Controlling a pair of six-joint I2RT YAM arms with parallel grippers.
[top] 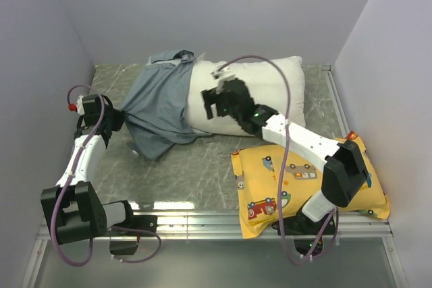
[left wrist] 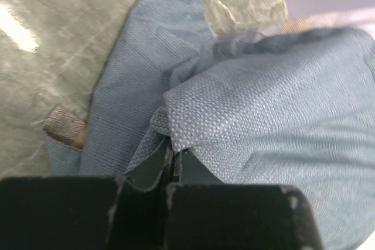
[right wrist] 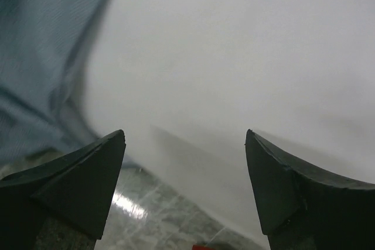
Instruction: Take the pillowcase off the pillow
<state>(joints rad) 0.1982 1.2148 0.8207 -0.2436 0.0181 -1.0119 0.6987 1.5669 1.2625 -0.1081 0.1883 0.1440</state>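
Observation:
The grey-blue pillowcase (top: 156,106) lies crumpled at the left of the table, still over the left end of the white pillow (top: 270,89), which lies at the back centre. My left gripper (top: 116,121) is shut on a fold of the pillowcase (left wrist: 252,115) at its left edge; in the left wrist view the cloth is pinched between my closed fingers (left wrist: 173,162). My right gripper (top: 219,104) is open and empty, over the near left part of the pillow (right wrist: 246,57). In the right wrist view the pillowcase edge (right wrist: 41,45) is at the left.
A yellow cartoon-vehicle print pillow (top: 304,183) lies at the front right, under my right arm. Grey walls close in the left, back and right. A metal rail (top: 202,224) runs along the front edge. A beige edging piece (left wrist: 64,127) shows on the table.

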